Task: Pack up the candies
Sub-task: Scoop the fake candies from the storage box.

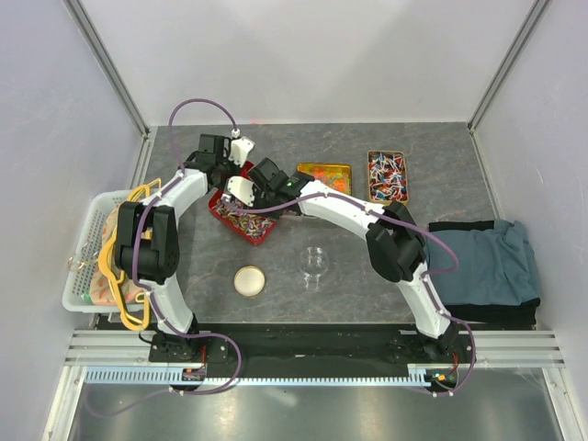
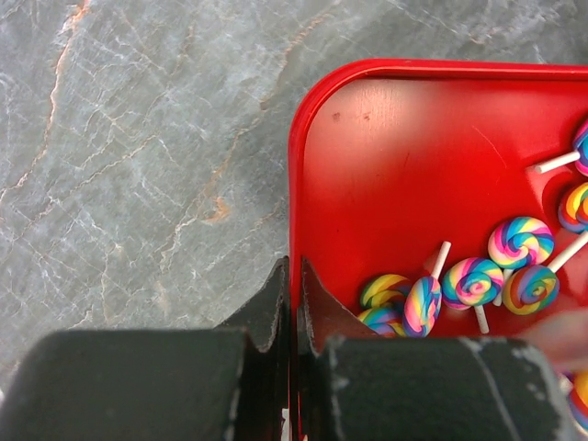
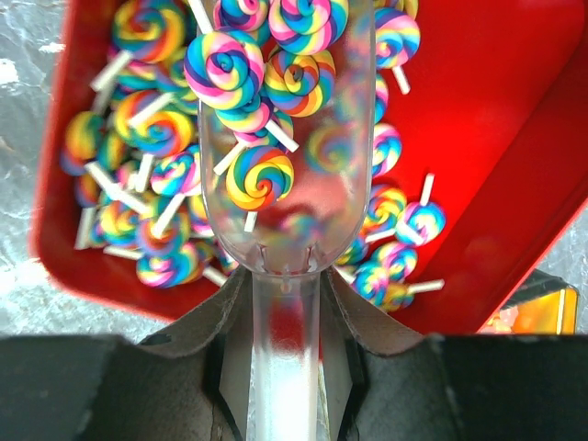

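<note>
Looked like a robot test cell in a lab, not a home or shop. Was boxed in by plain white panels (image 1: 303, 55) on bare metal posts (image 1: 108, 66). Held a left arm (image 1: 175, 197) and a right arm (image 1: 349, 211) bolted to a metal rail (image 1: 312, 349) at the near edge of a grey stone-patterned counter (image 1: 312, 303), with purple cable (image 1: 197, 103) looped along them.

Candies: small rainbow-swirl lollipops (image 3: 158, 131) on short white sticks
Main heap: piled criss-cross in the red rectangular tray (image 3: 478, 110), crowded toward one end
Scooped: several lie in the clear plastic scoop (image 3: 303, 234) over the heap
Second batch: tiny red, blue and white sweets (image 1: 387, 176) fill the gold-rimmed rectangular tray (image 1: 387, 152)
</note>
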